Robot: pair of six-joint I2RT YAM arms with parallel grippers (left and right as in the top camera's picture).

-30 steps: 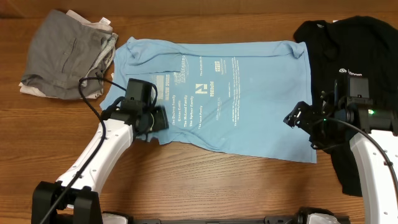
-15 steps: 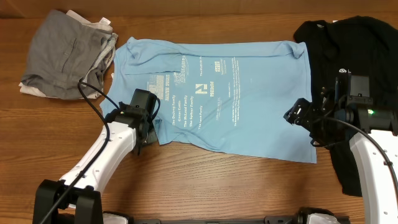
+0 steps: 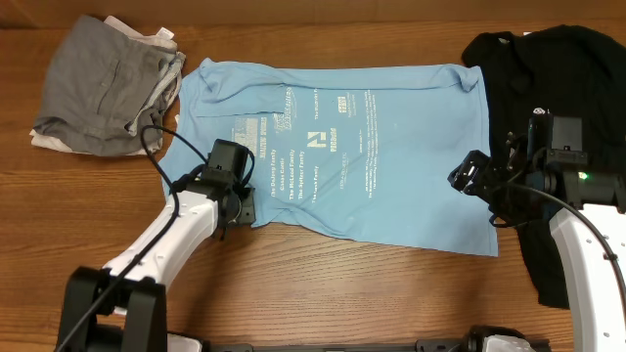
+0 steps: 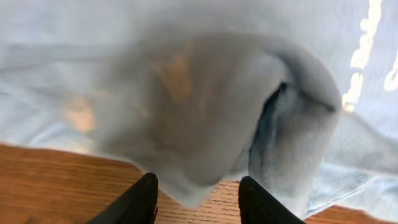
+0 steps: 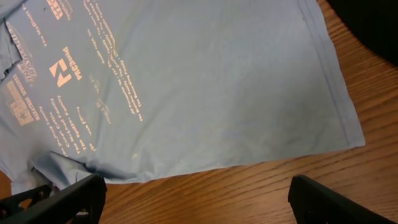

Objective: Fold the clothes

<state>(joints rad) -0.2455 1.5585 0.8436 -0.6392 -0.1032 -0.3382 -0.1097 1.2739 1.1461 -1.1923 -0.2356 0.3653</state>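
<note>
The light blue T-shirt point(image 3: 391, 156) lies spread flat on the wooden table, small white print facing up. My left gripper point(image 3: 242, 205) is at the shirt's lower left corner, by the sleeve. In the left wrist view its fingers point(image 4: 198, 202) are apart, with a rumpled fold of the shirt point(image 4: 186, 93) bulging down between the tips. My right gripper point(image 3: 471, 181) hovers at the shirt's lower right edge. In the right wrist view its fingers point(image 5: 199, 199) are wide open over bare wood, just off the shirt's hem point(image 5: 217, 81).
A pile of grey garments point(image 3: 103, 83) lies at the back left. A black garment point(image 3: 558, 78) lies at the right, under my right arm, and shows in the right wrist view point(image 5: 373, 25). Bare table point(image 3: 342, 284) runs along the front.
My left gripper has moved a little toward the front edge, to the shirt's lower left corner, and the fabric there has bunched. The right arm has barely moved.
</note>
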